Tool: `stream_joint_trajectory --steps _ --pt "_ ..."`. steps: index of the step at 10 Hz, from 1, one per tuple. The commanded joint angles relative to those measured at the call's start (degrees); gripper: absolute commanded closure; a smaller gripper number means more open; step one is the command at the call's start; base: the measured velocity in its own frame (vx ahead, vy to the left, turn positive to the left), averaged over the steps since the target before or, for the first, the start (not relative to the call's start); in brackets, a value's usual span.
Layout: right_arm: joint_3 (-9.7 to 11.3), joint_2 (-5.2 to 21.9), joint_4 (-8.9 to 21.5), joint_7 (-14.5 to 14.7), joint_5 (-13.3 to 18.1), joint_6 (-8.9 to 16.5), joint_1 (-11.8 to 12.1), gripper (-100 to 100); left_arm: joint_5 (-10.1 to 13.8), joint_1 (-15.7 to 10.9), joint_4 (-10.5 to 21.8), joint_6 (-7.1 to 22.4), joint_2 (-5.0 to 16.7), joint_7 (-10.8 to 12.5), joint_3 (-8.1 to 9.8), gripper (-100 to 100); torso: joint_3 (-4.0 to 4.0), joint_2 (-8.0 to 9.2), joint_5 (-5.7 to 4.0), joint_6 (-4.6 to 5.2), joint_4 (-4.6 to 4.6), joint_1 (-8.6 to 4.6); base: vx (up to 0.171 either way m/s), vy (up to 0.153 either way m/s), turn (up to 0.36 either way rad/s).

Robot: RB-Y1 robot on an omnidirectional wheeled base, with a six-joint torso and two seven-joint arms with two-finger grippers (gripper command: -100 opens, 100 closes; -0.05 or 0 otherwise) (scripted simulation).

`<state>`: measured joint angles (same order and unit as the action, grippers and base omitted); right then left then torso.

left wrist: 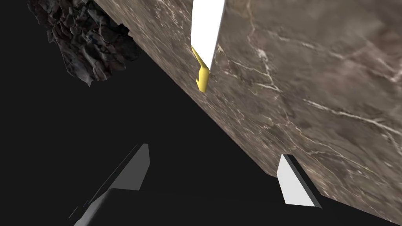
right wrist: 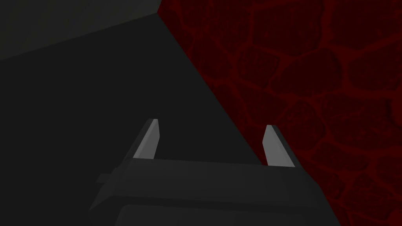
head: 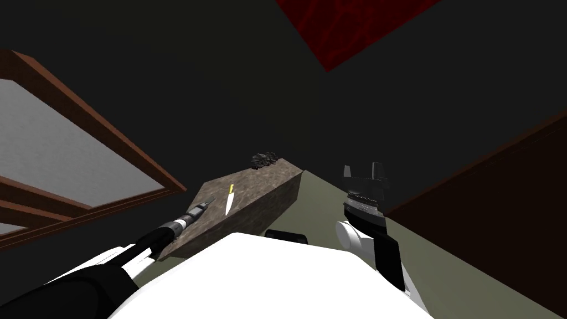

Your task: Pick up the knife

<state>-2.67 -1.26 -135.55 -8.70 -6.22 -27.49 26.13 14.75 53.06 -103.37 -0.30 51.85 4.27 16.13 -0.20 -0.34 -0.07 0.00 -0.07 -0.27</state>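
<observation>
The knife (head: 229, 200) has a white blade and a small yellow handle, and it lies flat on a brown marbled table top (head: 254, 185). My left gripper (head: 206, 202) hovers over the table just left of the knife, open. In the left wrist view the knife (left wrist: 206, 35) lies ahead of the open fingers (left wrist: 292, 182), yellow handle (left wrist: 201, 74) near the table's edge. My right gripper (head: 362, 171) is raised to the right of the table, open and empty.
A dark lumpy object (head: 263, 159) sits on the far end of the table, also near the knife in the left wrist view (left wrist: 88, 39). A brown-framed window (head: 66, 160) lies to the left, a dark brown wall (head: 498, 210) to the right.
</observation>
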Motion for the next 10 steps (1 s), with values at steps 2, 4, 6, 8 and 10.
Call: stream_joint_trajectory --steps 2,4,6,8,10 --pt "0.00 0.00 0.00 0.00 0.00 0.00 0.00 0 0.90 1.62 2.28 3.13 3.24 -0.60 -0.28 -100 -0.04 -0.07 -0.03 -0.02 -0.02 -0.12 0.117 -0.089 -0.153" --pt "0.00 0.00 0.00 0.00 0.00 0.00 0.00 0 1.77 3.72 5.21 6.63 6.76 -1.58 -1.14 -100 0.03 0.06 -0.01 -0.03 0.01 -0.05 0.112 -0.080 -0.180" --pt "0.00 0.00 0.00 0.00 0.00 0.00 0.01 0 2.17 4.70 6.57 8.69 8.39 -2.06 -1.69 -100 0.01 0.03 -0.02 -0.05 0.00 -0.06 0.097 -0.068 -0.129" --pt "0.00 0.00 0.00 0.00 0.00 0.00 0.01 0 2.86 6.51 9.11 12.09 11.33 -2.98 -2.93 -100 -0.05 -0.08 -0.01 -0.03 -0.02 -0.04 0.159 -0.071 -0.199" --pt "-0.01 0.00 -0.01 0.00 0.00 0.00 0.01 0 3.43 8.07 11.34 15.02 13.75 -3.82 -4.27 -100 -0.03 -0.03 -0.02 -0.07 -0.02 -0.09 0.131 -0.080 -0.147"
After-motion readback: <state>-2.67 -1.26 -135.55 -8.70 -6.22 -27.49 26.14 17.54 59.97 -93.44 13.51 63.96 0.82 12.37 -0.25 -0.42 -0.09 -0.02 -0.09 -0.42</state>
